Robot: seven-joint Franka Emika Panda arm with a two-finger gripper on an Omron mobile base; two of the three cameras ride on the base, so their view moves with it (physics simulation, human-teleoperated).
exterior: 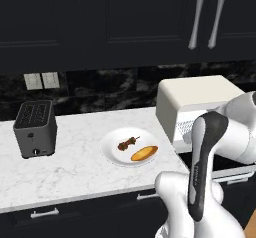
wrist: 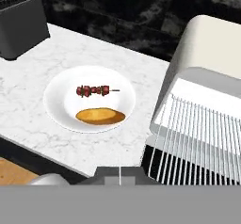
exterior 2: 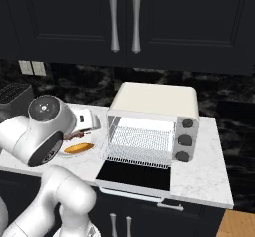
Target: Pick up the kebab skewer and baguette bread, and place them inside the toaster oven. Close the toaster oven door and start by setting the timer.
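From my remote seat, left to right: the slot toaster [exterior: 35, 128] stands on the marble bench [exterior: 75, 167]; the kebab skewer [wrist: 96, 90] and baguette bread [wrist: 100, 116] lie side by side on a white plate [wrist: 56, 108]; the toaster oven [exterior 2: 152, 126] gapes, its door [exterior 2: 137, 175] dropped flat, partly hidden by my arm. My hand's tips are pressed together, pinching nothing.

Our white arm [exterior: 210, 152] is folded high over its base, elbow bent. Our gripper [exterior 2: 85, 120] sits past that elbow, its jaws closed and holding nothing.
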